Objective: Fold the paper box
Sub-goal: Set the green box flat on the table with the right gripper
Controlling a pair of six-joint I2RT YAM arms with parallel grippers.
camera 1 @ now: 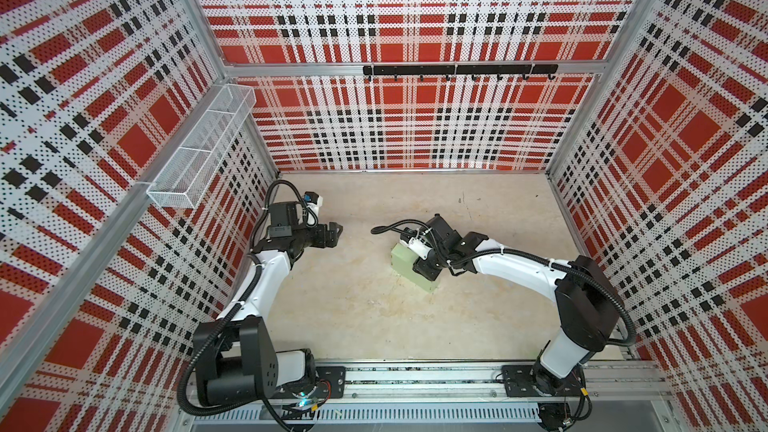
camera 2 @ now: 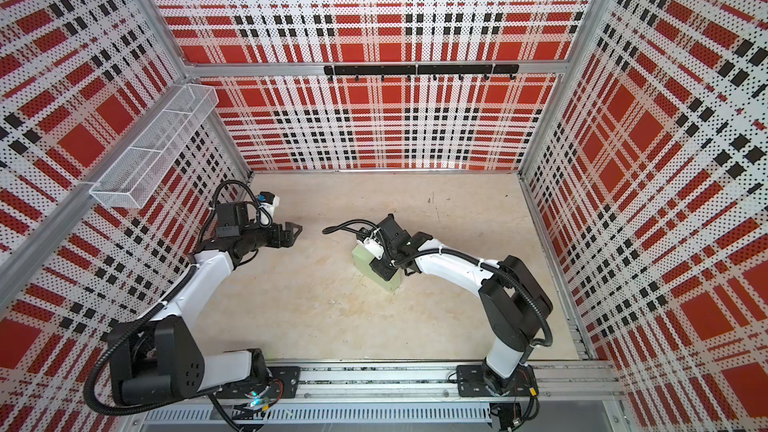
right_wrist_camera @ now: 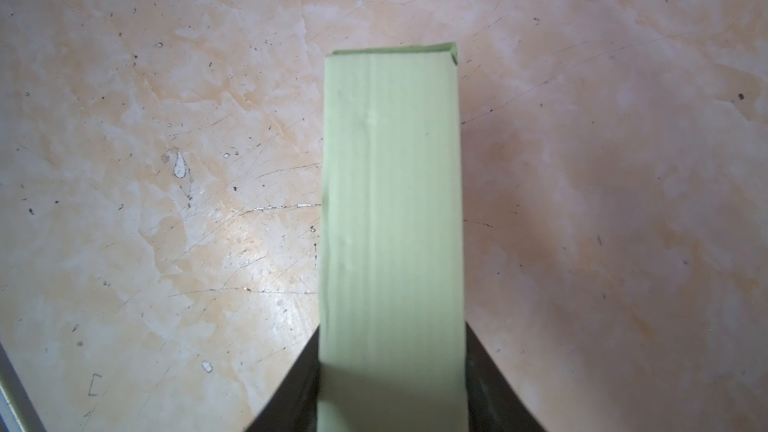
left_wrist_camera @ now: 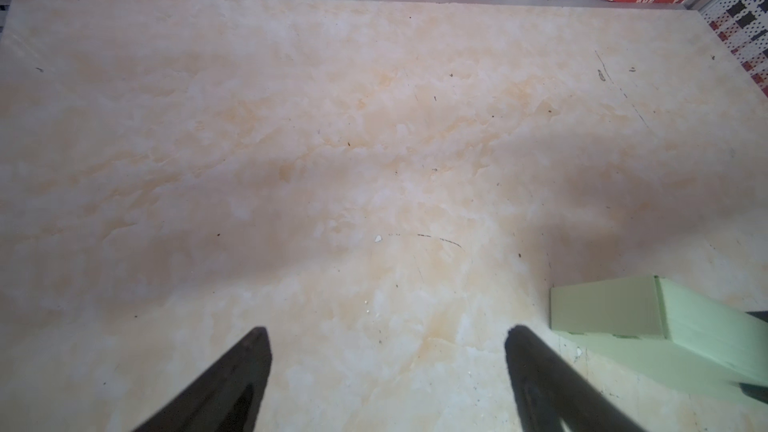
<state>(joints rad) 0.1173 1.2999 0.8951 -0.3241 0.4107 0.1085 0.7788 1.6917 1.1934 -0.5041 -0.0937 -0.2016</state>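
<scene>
1. Plaid walls (camera 1: 415,14) of red, white and black perforated panel fill the upper part and both sides of both top views.
2. The table (camera 1: 374,317), a beige marbled slab, takes up the lower centre of the frame.
3. The left arm (camera 1: 266,276) rises from the lower left of the frame. The right arm (camera 1: 519,268) reaches in from the lower right towards the centre.
4. A white mesh basket (camera 1: 199,147) hangs on the wall at the left of the frame.
5. A black hook rail (camera 1: 457,70) runs along the back wall, above centre.
6. The paper box (camera 1: 401,261) is a pale green block, already folded into a closed rectangle. It sits on the table just right of the frame's centre, at a slant, and the right arm's wrist partly covers it. It shows in a top view (camera 2: 361,257) and in the left wrist view (left_wrist_camera: 623,309).
7. The right end effector (right_wrist_camera: 392,326) is on the box. In the right wrist view the box (right_wrist_camera: 392,180) runs out between the jaws, with one dark finger (right_wrist_camera: 299,384) against each long side.
8. The left end effector (camera 1: 334,230) hovers at centre left, well apart from the box. Its jaws are spread wide and grip nothing, as the left wrist view (left_wrist_camera: 386,334) shows.
</scene>
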